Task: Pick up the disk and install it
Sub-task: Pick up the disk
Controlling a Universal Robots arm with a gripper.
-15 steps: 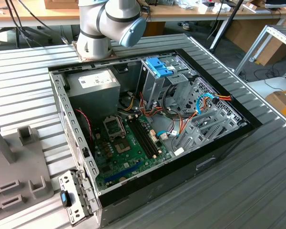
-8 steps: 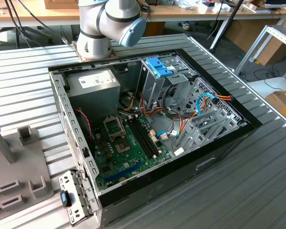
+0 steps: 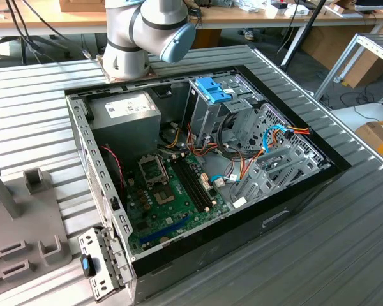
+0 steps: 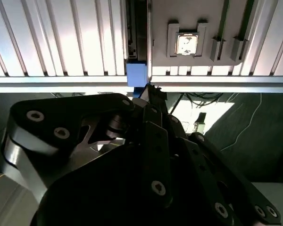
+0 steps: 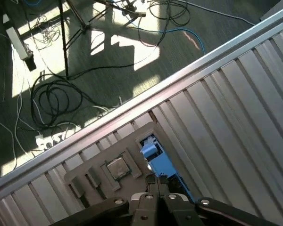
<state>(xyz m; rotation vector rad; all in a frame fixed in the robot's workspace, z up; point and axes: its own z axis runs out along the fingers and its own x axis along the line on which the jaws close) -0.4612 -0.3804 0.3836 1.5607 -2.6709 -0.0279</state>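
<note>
- Disk [image 5: 156,157]: not in hand. Poised above it, the gripper [image 5: 158,184], to all appearance drawn shut with nothing between; height over the disk hard to judge.
- Seated on edge, seemingly, in a slot at one end of the grey fixture [image 5: 132,136], just beside the pocket with the chip [image 5: 117,168].
- Long axis along the ribs of the table [image 5: 236,103], square to the table's edge close by; blue-railed end toward that edge, likewise in the second wrist view.
- Probably heavy for its size and quite stiff. Smooth metal faces, so liable to slip under a light pinch. Ill-suited to knocks or drops.
- Best taken across the two flat metal faces, near the middle of the length, so as to hang level. Better not by the plastic rail, likely springy.
- Well apart, in the exterior view, the open computer case [image 3: 287,213], toward the table's middle.
</note>
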